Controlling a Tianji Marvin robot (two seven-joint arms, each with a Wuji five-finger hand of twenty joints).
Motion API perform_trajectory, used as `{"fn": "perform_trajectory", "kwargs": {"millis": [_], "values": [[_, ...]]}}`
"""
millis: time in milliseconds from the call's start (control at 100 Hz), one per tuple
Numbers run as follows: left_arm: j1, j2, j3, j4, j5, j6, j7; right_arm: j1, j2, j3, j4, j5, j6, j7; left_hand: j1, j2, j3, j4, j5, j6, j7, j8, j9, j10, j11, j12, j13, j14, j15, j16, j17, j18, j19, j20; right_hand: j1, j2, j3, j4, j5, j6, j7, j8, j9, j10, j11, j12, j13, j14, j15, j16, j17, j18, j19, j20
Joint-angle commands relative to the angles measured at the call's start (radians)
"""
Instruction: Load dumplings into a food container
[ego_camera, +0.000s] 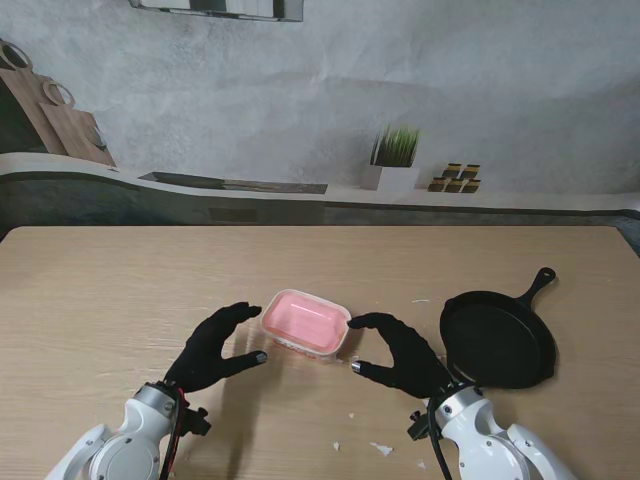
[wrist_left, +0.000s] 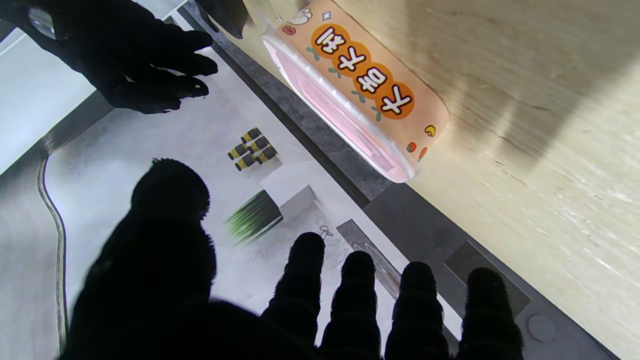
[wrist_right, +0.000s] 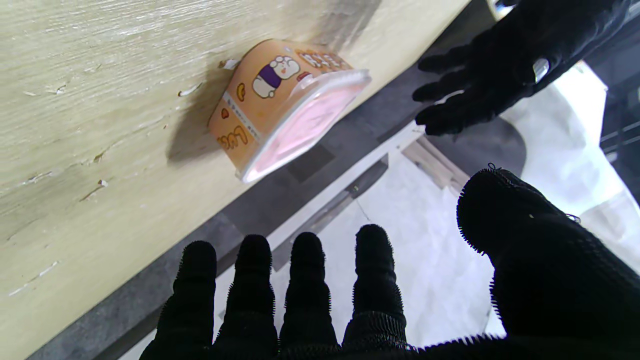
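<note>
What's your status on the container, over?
Left robot hand open, right robot hand open, flanking the container, neither touching. Pink food container upright on table, looks empty. No dumplings seen. Black skillet right of it, clear of both hands.

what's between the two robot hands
The pink container, on the table between the left robot hand and right robot hand, untouched by either; stand view.

No dumplings can be made out in any view. In the stand's view, small white scraps (ego_camera: 381, 449) on the bench (ego_camera: 100, 300) at about six o'clock from the food container (ego_camera: 305, 322) are too small to identify. Both forearms are cut off by that view's near edge. The shelf items (ego_camera: 455, 178) at one o'clock are too small to name.
</note>
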Motion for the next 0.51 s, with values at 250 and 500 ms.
{"fn": "perform_trajectory", "kwargs": {"millis": [250,500], "values": [[0.011,-0.005,0.004,0.012,-0.009,-0.012,-0.013,-0.014,-0.010,-0.007,-0.008,-0.011,-0.006,-0.005,0.013,-0.005,0.021,0.033,0.011,0.001,-0.002,0.003,-0.012,-0.007,0.014,-0.016,-0.030,-0.011,-0.002,-0.010,-0.006,0.008,-0.037,-0.012,-0.032,0.008,-0.015,0.033,-0.013,-0.045,0.014,0.009,0.006,-0.008,0.009,0.010,0.000,-0.022,0.002,-0.002,0.006,-0.011,-0.044,0.052],[0.011,-0.008,-0.001,0.015,-0.018,-0.016,-0.005,-0.018,-0.011,-0.010,-0.011,-0.008,0.003,-0.007,0.011,-0.007,0.030,0.032,0.013,0.007,-0.002,0.003,-0.012,-0.005,0.014,-0.019,-0.030,-0.008,0.000,-0.010,-0.010,0.010,-0.036,-0.011,-0.031,0.008,-0.014,0.033,-0.012,-0.044,0.014,0.010,0.004,-0.002,0.017,0.013,0.002,-0.020,0.004,-0.001,0.012,-0.009,-0.048,0.067]]}}
